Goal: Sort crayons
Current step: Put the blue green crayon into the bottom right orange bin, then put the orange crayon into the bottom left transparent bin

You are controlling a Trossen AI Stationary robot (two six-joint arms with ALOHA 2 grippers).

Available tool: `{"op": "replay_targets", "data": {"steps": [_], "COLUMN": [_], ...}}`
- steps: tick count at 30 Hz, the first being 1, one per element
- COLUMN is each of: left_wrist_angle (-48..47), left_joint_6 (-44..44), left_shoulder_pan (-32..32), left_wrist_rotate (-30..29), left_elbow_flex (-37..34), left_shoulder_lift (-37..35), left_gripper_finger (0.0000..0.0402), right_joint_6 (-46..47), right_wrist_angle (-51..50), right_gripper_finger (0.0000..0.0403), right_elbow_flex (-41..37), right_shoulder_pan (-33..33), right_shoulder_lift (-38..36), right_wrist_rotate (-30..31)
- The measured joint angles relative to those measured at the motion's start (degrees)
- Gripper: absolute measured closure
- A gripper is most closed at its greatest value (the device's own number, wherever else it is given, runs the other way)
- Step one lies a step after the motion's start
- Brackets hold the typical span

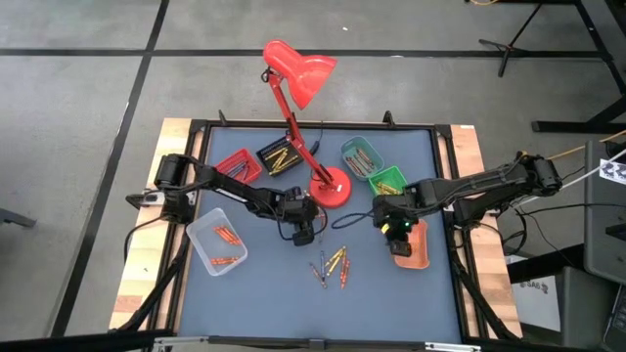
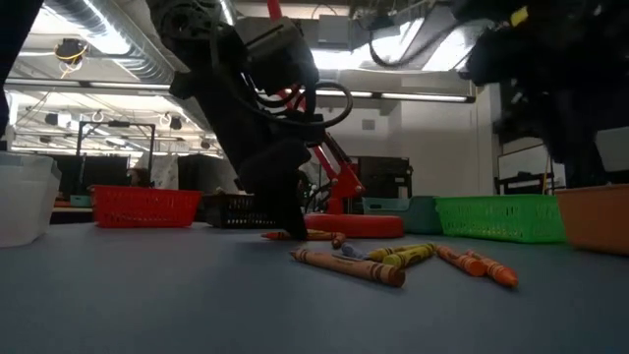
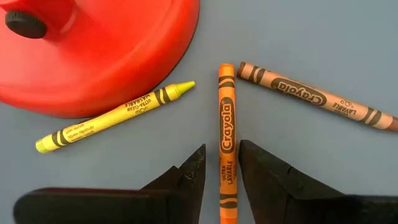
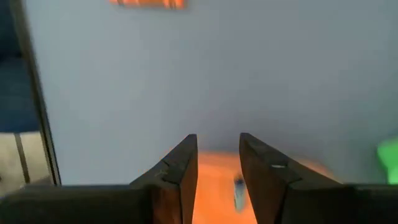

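An orange crayon [image 3: 226, 118] lies flat on the blue-grey table, close to the red lamp's base [image 3: 106, 50]. My left gripper [image 3: 222, 149] is open and reaches down over it, one finger on each side of its near half. I cannot make out any touch. A yellow crayon [image 3: 115, 116] and a brown crayon [image 3: 314, 96] lie beside it. More loose crayons [image 1: 335, 264] lie nearer the front edge. My right gripper [image 4: 218, 140] is open and hangs above the orange tray [image 1: 416, 249] at the right.
Small trays stand along the back: red [image 1: 238, 163], black with yellow crayons [image 1: 278, 156], teal [image 1: 360, 156] and green [image 1: 387, 180]. A clear tray [image 1: 217, 242] with orange crayons sits at the left. The lamp's arm and shade [image 1: 303, 73] rise over the table's middle.
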Motion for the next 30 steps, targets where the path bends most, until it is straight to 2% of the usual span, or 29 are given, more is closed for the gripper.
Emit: {"op": "replay_targets", "data": {"steps": [7,12,19,24,30], "left_wrist_angle": [-0.49,-1.22,-4.22,-9.75,-19.65], "left_joint_6": [0.02,0.18,0.23,0.21,-0.54], "left_shoulder_pan": [-0.04,0.02,-0.04,-0.42,-2.19], "left_wrist_rotate": [0.68,1.73,3.38,4.35,11.66], "left_elbow_flex": [0.0,-0.01,-0.31,-0.42,-0.36], "left_shoulder_lift": [0.09,-0.36,-2.9,-7.48,-15.14], "left_gripper_finger": [0.0359,0.0395,0.0396,0.0398,0.0397], "right_joint_6": [-0.57,-4.51,-8.27,-9.46,-9.52], "right_wrist_angle": [12.83,19.1,23.35,24.19,26.26], "right_gripper_finger": [0.0285,0.0285,0.0285,0.0285,0.0285], "right_elbow_flex": [0.0,0.0,0.0,0.0,-0.02], "right_shoulder_pan": [0.0,0.0,-0.04,-0.04,-0.04], "right_shoulder_lift": [0.0,0.0,0.0,0.0,0.02], "right_wrist_rotate": [2.13,5.11,9.43,11.6,12.07]}}
